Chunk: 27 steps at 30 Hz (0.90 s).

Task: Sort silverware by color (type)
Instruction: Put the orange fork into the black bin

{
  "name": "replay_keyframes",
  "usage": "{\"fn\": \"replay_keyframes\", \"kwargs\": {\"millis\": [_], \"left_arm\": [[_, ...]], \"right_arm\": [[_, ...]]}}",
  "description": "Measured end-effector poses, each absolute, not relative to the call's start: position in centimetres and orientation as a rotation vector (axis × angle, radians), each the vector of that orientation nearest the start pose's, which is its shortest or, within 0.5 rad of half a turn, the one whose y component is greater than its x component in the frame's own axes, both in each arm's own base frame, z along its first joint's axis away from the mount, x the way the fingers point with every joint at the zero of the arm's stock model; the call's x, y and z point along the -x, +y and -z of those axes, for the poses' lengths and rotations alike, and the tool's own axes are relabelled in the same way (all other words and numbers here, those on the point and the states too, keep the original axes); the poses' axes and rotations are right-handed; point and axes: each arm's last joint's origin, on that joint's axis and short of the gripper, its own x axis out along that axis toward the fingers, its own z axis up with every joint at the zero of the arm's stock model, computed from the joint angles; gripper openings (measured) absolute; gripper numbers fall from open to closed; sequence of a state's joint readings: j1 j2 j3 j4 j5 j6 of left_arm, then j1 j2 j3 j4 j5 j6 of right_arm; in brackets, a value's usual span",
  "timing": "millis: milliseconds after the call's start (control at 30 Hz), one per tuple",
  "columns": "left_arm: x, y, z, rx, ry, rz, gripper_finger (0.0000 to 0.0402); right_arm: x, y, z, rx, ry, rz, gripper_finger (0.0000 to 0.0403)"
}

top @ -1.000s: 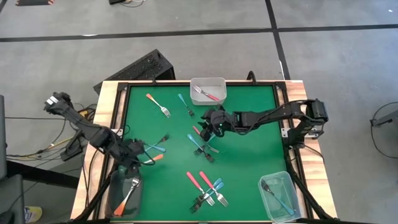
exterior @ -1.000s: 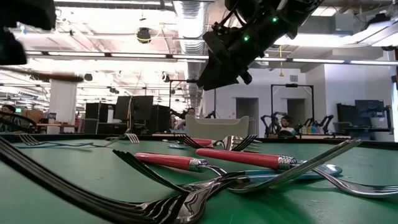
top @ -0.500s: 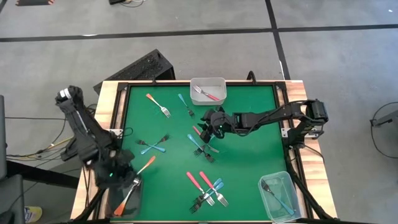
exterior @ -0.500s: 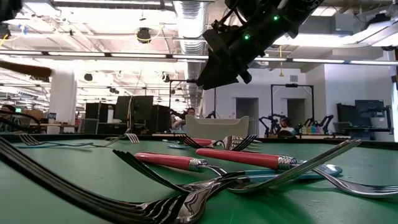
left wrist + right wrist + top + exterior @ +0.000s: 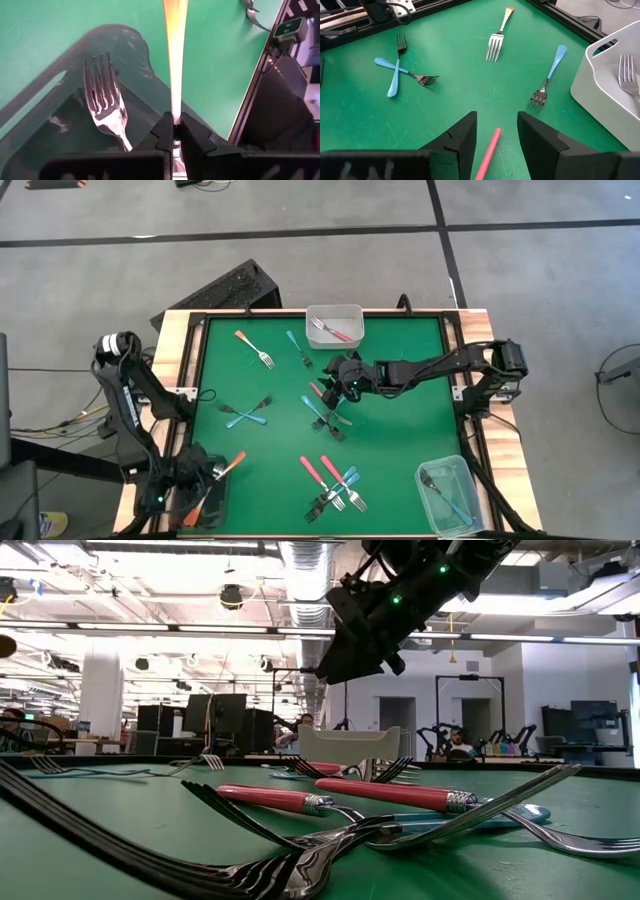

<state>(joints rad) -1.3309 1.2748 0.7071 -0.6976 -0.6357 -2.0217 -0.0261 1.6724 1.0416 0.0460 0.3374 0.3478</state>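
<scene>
The small forks (image 5: 390, 795) have shiny silver metal tines and smooth, glossy plastic handles. The green table mat (image 5: 400, 430) looks matt; its light wooden frame (image 5: 172, 340) looks smooth.

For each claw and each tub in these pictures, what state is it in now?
Left claw: shut on orange fork, over dark tub.
Right claw: open, above pink fork.
Dark tub: holds one orange fork.
White tub: holds one pink fork.
Clear tub: holds one blue fork.
</scene>
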Motion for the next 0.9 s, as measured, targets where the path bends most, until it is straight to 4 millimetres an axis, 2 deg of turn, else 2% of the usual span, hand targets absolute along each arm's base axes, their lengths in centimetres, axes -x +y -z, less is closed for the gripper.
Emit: {"fn": "replay_keyframes", "kwargs": {"millis": [233, 567, 733, 900], "left_arm": [[-6.3, -20.6, -18.0, 0.744, 0.821, -0.261, 0.0043], [-6.9, -19.6, -19.0, 0.678, 0.744, -0.231, 0.0128], [-7.8, -18.4, -20.4, 0.608, 0.666, -0.212, 0.0139], [-9.7, -16.7, -21.9, 0.479, 0.625, -0.190, 0.0139]], "right_arm": [[-35.9, -1.9, -21.8, -0.263, 0.509, 0.450, 0.0166], [-35.9, -1.6, -21.7, -0.270, 0.513, 0.425, 0.0166], [-35.9, -1.3, -21.7, -0.268, 0.514, 0.416, 0.0166], [-35.9, -0.7, -21.7, -0.263, 0.519, 0.400, 0.0166]]}}
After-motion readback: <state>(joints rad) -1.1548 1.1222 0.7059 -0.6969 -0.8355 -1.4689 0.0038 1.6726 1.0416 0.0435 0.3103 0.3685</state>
